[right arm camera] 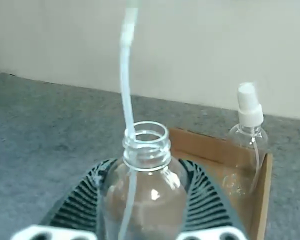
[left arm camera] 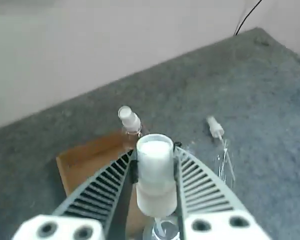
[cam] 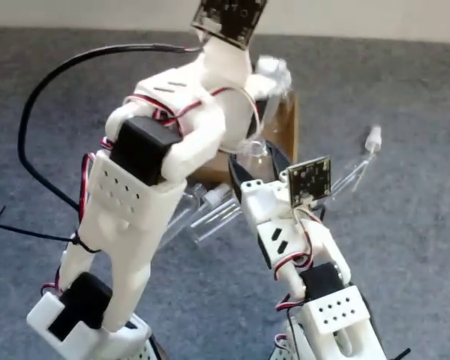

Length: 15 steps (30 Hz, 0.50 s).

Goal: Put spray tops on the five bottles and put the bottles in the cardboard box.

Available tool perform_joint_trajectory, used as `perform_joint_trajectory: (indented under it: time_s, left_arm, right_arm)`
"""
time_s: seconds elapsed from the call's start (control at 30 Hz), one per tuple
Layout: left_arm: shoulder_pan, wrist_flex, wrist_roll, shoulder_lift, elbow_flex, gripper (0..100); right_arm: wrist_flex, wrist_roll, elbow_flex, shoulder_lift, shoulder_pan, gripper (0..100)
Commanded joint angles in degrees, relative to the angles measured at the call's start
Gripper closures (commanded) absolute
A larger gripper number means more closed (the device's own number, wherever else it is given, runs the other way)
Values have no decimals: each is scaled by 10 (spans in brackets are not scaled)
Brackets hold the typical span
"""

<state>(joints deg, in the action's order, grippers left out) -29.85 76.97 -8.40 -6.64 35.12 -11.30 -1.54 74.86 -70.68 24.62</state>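
My left gripper (left arm camera: 154, 152) is shut on a white spray top (left arm camera: 154, 175), held upright just above an open bottle mouth (left arm camera: 165, 232). Its thin dip tube (right arm camera: 126, 75) runs down into the neck of a clear bottle (right arm camera: 145, 195). That bottle stands upright with my right gripper (right arm camera: 146, 175) shut on its body. In the high view both grippers meet at the near side of the cardboard box (cam: 287, 127), the spray top (cam: 274, 73) above the held bottle (cam: 255, 150). One capped bottle (right arm camera: 250, 135) stands inside the box (right arm camera: 225, 155).
A loose spray top (cam: 373, 139) with its tube lies on the grey carpet right of the box. Clear uncapped bottles (cam: 210, 210) lie on their sides in front of the box, partly under the left arm. A black cable (cam: 37, 97) loops at the left.
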Motion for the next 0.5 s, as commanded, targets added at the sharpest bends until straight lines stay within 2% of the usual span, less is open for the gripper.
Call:
perform_joint_trajectory:
  time_s: [0.0, 0.37, 0.47]
  left_arm:
    - [8, 40, 3, -3, -12, 995]
    - [16, -66, 4, -38, -226, 991]
    - [20, -91, 4, -80, -284, 915]
  right_arm:
    - [-12, -12, -45, -7, -9, 995]
    - [-16, -12, -50, -10, -12, 995]
    - [-16, -12, -50, -10, -12, 995]
